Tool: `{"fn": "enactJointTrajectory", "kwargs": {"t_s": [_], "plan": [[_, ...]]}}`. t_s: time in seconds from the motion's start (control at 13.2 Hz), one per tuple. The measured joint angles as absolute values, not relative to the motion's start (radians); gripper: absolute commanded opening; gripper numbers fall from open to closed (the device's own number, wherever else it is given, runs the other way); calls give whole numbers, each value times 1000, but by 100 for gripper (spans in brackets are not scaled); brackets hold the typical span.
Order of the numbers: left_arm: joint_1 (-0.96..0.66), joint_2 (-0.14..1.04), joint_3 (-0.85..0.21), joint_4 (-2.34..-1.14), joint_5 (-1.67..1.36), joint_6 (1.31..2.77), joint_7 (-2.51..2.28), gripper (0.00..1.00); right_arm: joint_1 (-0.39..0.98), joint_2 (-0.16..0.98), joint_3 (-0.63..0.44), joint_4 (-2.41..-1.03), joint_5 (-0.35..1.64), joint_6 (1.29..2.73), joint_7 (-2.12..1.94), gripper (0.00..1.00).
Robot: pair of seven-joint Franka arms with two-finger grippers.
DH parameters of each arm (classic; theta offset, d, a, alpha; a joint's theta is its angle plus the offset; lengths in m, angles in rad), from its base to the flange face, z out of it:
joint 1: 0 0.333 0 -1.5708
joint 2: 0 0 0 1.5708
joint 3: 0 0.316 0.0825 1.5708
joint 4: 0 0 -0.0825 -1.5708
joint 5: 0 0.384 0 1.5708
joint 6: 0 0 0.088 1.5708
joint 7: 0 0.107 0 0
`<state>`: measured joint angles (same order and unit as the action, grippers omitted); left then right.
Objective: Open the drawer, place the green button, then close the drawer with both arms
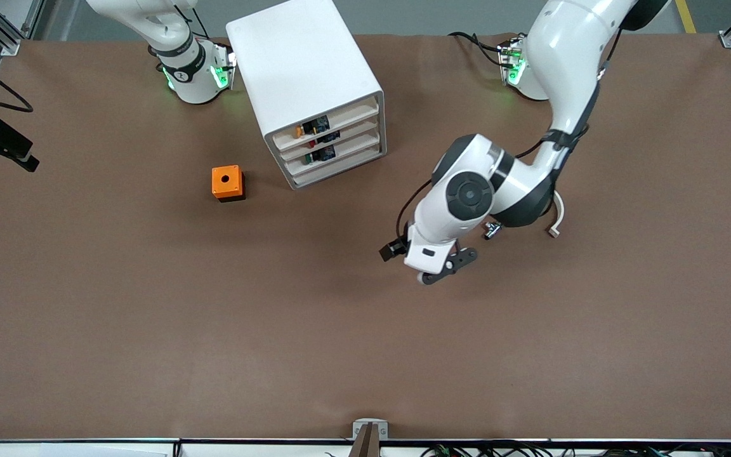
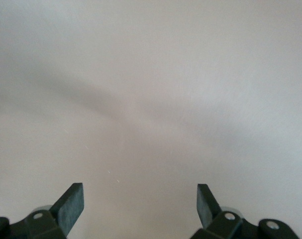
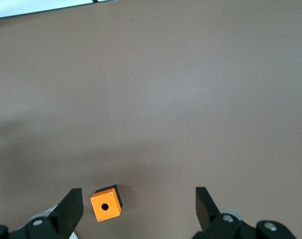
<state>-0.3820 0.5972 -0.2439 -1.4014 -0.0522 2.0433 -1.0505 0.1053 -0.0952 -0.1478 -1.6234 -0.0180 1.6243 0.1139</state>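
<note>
White cabinet (image 1: pixel 305 76) unlabelled, apparently | left end effector (image 2: pixel 140 209) open | right end effector (image 3: pixel 139 209) open

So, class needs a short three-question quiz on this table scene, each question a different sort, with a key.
1. True or false: the left gripper holds the orange cube.
2. The drawers of the white cabinet are: A) all pushed in B) one pulled out.
3. Fill in: the left gripper's fingers are ____.

Key: 1 false, it is empty, over bare table. 2 A. 3 open.
</note>
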Motion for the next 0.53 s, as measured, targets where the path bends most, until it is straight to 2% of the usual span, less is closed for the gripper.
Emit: {"fn": "enactJointTrajectory", "kwargs": {"t_s": [0.53], "plan": [[-139, 351, -242, -1397, -11, 1785, -793, 100, 105, -95, -150, -1623, -20, 1622, 114, 100]]}}
